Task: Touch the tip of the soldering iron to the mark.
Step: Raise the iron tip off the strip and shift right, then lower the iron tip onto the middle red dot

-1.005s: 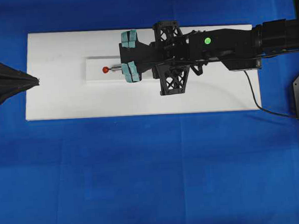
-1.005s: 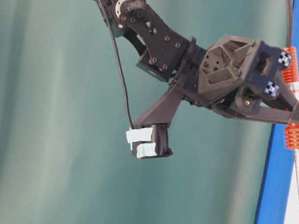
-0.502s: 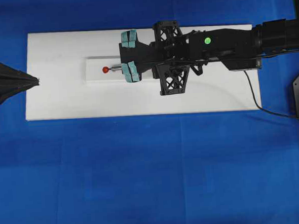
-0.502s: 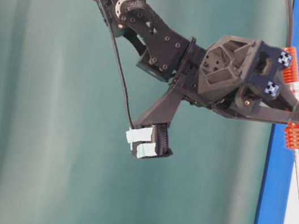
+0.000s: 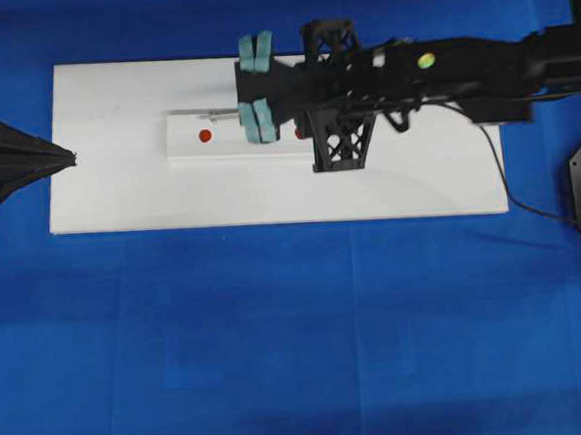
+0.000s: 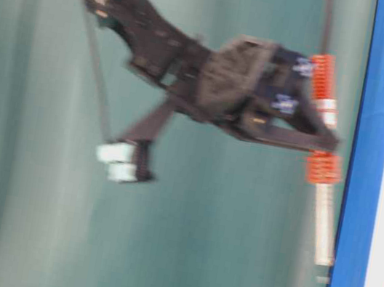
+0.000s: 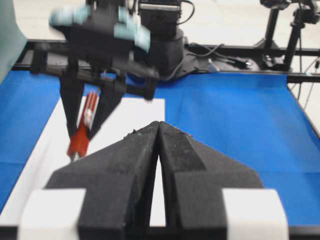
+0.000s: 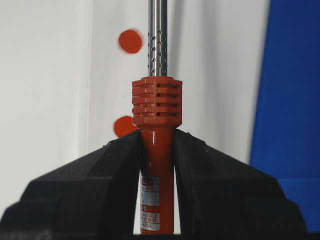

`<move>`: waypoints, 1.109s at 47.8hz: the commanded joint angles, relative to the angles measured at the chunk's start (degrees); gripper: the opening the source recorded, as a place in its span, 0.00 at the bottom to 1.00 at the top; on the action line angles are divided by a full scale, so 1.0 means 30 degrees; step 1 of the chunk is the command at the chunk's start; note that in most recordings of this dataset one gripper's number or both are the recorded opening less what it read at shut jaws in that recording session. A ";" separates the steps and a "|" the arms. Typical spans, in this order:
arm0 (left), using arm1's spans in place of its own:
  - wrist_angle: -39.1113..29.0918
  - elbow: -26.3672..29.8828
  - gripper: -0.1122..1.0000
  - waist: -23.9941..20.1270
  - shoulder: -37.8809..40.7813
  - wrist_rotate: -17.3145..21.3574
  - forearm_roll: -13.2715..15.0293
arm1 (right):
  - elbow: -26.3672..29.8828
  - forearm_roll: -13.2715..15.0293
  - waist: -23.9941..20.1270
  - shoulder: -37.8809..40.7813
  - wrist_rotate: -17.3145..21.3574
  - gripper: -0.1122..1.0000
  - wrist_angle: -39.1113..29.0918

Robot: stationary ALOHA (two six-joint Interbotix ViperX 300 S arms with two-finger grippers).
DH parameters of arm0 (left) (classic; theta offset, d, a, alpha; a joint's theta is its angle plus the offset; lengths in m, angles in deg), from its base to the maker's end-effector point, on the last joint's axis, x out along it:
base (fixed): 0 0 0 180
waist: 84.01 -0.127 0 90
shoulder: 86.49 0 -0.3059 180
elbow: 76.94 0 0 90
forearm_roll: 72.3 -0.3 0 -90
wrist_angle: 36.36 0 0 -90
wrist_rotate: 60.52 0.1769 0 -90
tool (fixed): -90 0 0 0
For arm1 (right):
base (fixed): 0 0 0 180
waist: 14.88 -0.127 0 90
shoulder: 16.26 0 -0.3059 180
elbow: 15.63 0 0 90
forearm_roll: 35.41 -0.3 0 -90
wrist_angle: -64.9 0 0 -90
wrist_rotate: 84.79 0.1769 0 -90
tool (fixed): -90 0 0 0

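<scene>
Right gripper (image 8: 157, 150) clamped on soldering iron (image 8: 157, 112) handle, frame centre. Shaft clear of white block (image 5: 193, 149), tip off the mark (image 8: 123, 126). Left gripper (image 7: 158, 131) pressed shut, far left overhead.
</scene>
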 commanded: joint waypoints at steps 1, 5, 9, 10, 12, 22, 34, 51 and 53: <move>0.0205 0.0205 0.10 0.0029 0.0088 0.0000 0.0000 | 0.0615 0.0146 0.0029 -0.1318 0.0000 0.16 -0.0381; 0.0205 0.0205 0.10 0.0029 0.0088 0.0000 0.0000 | 0.0586 0.0146 0.0029 -0.1641 0.0000 0.16 -0.0557; 0.0205 0.0205 0.10 0.0029 0.0059 0.0000 0.0000 | 0.0557 0.0176 0.0029 -0.1729 0.0000 0.16 -0.0557; 0.0205 0.0205 0.10 0.0029 0.0029 0.0000 0.0000 | 0.0557 0.0146 0.0029 -0.1729 0.0000 0.16 -0.0557; 0.0205 0.0205 0.10 0.0029 0.0029 0.0000 -0.0029 | 0.0527 0.0176 0.0029 -0.1729 0.0000 0.16 -0.0557; 0.0205 0.0205 0.10 0.0029 -0.0088 0.0000 -0.0029 | 0.0176 0.0176 0.0029 -0.1963 -0.0029 0.16 -0.0557; 0.0205 0.0205 0.10 0.0029 -0.0117 0.0000 -0.0029 | -0.1494 0.0176 0.0117 -0.3193 0.0029 0.16 -0.0557; 0.0205 0.0205 0.10 0.0029 -0.0117 0.0000 -0.0029 | -0.3428 0.0176 0.0176 -0.5010 0.0029 0.16 -0.0557; 0.0205 0.0205 0.10 0.0029 -0.0117 0.0000 -0.0029 | -0.3457 0.0176 0.0176 -0.5010 0.0029 0.16 -0.0557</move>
